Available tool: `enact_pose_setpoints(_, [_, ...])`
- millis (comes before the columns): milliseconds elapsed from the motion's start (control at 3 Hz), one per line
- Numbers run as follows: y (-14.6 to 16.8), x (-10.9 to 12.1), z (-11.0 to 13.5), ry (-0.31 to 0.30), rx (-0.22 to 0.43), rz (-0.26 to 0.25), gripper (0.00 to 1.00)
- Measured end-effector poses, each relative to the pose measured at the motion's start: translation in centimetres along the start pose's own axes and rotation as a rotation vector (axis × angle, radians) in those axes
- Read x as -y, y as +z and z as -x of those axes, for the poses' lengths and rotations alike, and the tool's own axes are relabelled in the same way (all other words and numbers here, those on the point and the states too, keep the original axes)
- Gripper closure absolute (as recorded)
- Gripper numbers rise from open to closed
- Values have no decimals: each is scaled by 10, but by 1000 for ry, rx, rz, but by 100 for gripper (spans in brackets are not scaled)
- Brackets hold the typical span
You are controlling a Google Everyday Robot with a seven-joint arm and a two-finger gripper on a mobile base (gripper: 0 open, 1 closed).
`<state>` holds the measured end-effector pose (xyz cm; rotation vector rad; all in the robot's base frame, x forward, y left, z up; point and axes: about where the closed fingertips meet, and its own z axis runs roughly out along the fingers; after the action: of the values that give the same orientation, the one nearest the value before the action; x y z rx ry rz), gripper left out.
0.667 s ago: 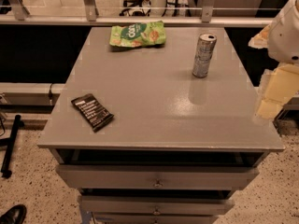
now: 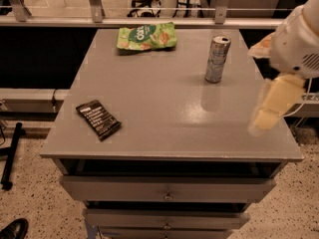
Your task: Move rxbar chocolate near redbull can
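Only the pincer (image 2: 271, 106) drifts inward at the surface's (image 2: 164, 108) right edge; it is wide open. Best reach front-left and pinch the rxbar chocolate (image 2: 98, 119) across its width

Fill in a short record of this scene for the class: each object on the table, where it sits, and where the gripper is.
surface: grey table with drawers below
rxbar chocolate: lying flat near the front-left corner
redbull can: upright, back-right area
green snack bag: lying at the back edge, left of the can
gripper: over the table's right edge, touching none of the objects
task state: bar and can far apart
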<state>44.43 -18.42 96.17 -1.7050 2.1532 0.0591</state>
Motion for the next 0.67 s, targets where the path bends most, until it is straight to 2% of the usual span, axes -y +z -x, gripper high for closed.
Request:
enact_pose_setpoints(333, [39,-10,41,-7,129,52,0])
enact_pose_setpoints(667, [75,-18,96,-6,234,96,0])
